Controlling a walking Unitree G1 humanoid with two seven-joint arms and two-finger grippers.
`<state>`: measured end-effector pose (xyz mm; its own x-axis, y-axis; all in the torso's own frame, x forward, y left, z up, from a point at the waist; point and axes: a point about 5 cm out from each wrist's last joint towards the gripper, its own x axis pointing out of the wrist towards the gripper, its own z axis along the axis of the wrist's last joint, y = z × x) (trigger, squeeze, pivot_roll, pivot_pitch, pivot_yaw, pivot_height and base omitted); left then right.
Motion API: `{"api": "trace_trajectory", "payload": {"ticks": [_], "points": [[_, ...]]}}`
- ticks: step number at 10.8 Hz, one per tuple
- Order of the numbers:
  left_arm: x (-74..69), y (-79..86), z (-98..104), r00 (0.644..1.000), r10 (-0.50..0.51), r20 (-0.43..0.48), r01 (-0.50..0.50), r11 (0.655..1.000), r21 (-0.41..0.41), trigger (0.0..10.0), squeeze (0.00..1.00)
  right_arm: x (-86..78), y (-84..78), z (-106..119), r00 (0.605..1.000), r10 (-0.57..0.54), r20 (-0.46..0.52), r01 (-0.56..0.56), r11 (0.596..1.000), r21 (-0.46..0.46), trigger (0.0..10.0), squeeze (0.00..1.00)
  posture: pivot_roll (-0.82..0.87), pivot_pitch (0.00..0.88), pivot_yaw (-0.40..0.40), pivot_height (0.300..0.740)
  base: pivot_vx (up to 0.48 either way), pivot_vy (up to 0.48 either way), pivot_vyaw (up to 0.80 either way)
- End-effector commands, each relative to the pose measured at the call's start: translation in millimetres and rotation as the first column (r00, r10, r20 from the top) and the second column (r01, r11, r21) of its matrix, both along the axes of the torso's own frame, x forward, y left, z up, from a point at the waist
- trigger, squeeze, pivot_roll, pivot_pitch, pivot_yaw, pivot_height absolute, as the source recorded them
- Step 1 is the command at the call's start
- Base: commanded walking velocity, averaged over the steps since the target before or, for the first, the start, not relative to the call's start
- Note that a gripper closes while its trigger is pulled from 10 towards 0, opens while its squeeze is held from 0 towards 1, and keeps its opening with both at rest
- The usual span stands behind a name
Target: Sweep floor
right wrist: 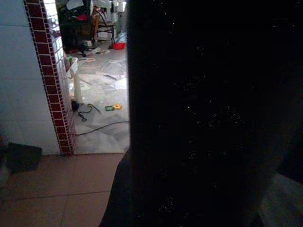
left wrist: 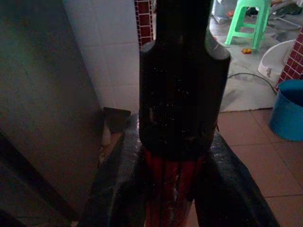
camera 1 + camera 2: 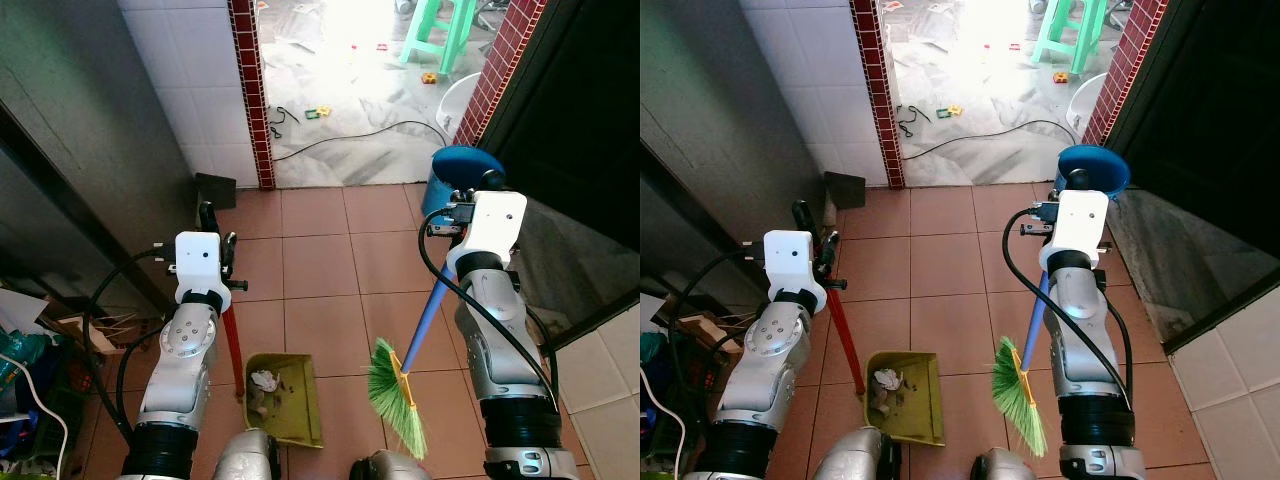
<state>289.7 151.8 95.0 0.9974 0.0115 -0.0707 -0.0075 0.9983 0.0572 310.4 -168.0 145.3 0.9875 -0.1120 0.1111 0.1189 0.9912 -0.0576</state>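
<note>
A yellow-green dustpan [image 3: 283, 400] rests on the terracotta tiles between my arms, with a clump of dust and scraps inside. Its long red handle [image 3: 232, 345] rises to my left gripper [image 3: 215, 232], which is shut on it. In the left wrist view the fingers [image 2: 113, 189] press on the red shaft below its black grip [image 2: 182, 94]. My right gripper [image 3: 460, 208] is shut on the blue handle [image 3: 425, 320] of a broom. Its green bristles [image 3: 395, 395] touch the floor just right of the dustpan. The right wrist view is dark, with the handle [image 1: 199, 118] close before the lens.
A blue bucket [image 3: 455, 165] stands just beyond my right gripper by a dark door. A red-tiled pillar [image 3: 252, 90] edges the doorway to a bright room with a black cable [image 3: 350, 135], small toys and a green stool [image 3: 440, 30]. Clutter [image 3: 30, 340] lies at lower left.
</note>
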Motion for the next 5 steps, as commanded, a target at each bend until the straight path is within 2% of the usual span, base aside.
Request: {"api": "trace_trajectory", "payload": {"ticks": [1, 5], "points": [[-3.3, -4.1, 14.1, 0.999, -0.007, 0.032, 0.007, 1.000, -0.003, 10.0, 0.00, -0.2, 8.2, -5.7, 0.997, 0.064, -0.032, -0.065, 0.998, -0.017, 10.0, 0.00, -0.01, 0.087, 0.004, 0.740, 0.000, 0.000, 0.00], [-2.9, -6.6, 15.0, 0.999, -0.015, 0.043, 0.016, 1.000, -0.025, 10.0, 0.00, 0.5, 8.9, -5.8, 0.997, 0.071, -0.035, -0.072, 0.997, -0.021, 10.0, 0.00, -0.01, 0.093, -0.002, 0.740, 0.000, 0.000, 0.00]]}}
